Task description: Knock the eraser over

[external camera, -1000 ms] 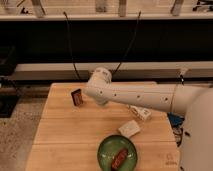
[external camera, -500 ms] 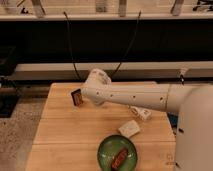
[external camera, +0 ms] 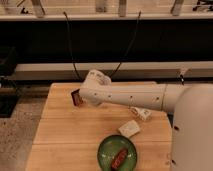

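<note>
**A:** Starting at the left, where's the eraser [external camera: 77, 97]?

**B:** On the table [external camera: 59, 131], well behind the green bowl [external camera: 101, 152] and off to its left. It seems to stand on edge, orange face toward the camera. That would explain the task: a block set tall like that topples with one sideways push.

**A:** And the gripper [external camera: 86, 99]?

**B:** Above the table, to the eraser's right, also behind and left of the bowl. The arm's white end covers it, so I can't tell whether it is spread or closed, or whether it touches the block. For a knock it needn't grip anything, so coming in from the side makes sense.

**A:** Why does the arm [external camera: 130, 96] lie so flat?

**B:** I'd guess it reaches across from the right, passing behind the bowl, so the push goes leftward over bare wood.

**A:** Anything in the way?

**B:** Not that I see. The bowl holds a brown bar [external camera: 119, 159]. A pale block [external camera: 129, 128] sits just behind the bowl's right rim. A white box with dark marks [external camera: 141, 113] lies further back and right, under the arm, apart from the eraser.
</note>
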Tool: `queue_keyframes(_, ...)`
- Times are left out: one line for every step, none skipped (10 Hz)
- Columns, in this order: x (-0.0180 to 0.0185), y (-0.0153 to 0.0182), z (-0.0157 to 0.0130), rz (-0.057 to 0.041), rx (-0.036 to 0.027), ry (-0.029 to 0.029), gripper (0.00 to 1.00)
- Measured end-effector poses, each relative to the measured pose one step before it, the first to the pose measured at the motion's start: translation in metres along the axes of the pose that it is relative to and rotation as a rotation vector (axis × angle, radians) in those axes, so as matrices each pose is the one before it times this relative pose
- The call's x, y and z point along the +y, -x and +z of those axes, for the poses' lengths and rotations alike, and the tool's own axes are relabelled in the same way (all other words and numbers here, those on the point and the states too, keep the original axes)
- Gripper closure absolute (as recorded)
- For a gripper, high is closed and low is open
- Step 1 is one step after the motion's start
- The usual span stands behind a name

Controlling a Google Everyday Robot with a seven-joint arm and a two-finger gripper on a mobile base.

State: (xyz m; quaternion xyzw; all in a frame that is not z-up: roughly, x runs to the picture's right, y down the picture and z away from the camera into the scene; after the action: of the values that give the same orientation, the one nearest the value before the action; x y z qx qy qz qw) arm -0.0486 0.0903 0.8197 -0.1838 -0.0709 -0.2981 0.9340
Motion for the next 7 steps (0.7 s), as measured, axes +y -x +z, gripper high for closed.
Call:
queue_keyframes(-0.00145, 0.00108, 0.00139, -0.00453, -0.00285, -0.00350, 0.97)
queue_keyframes(-0.00211, 0.00141, 0.00193, -0.00520, -0.00293, -0.00283, 0.97)
queue_keyframes(-0.00241, 0.00216, 0.00166, -0.00453, -0.00438, -0.00455, 0.97)
queue_keyframes(-0.00249, 0.00235, 0.00208, -0.00687, -0.00507, -0.00489, 0.97)
queue_keyframes(-0.00045, 0.00008, 0.00106, -0.00332, -0.00191, -0.00215, 0.97)
queue_keyframes(-0.00056, -0.00011, 0.00136, -0.00336, -0.00224, -0.00321, 0.97)
queue_keyframes(-0.00372, 0.00303, 0.00299, -0.00743, -0.00415, -0.00566, 0.97)
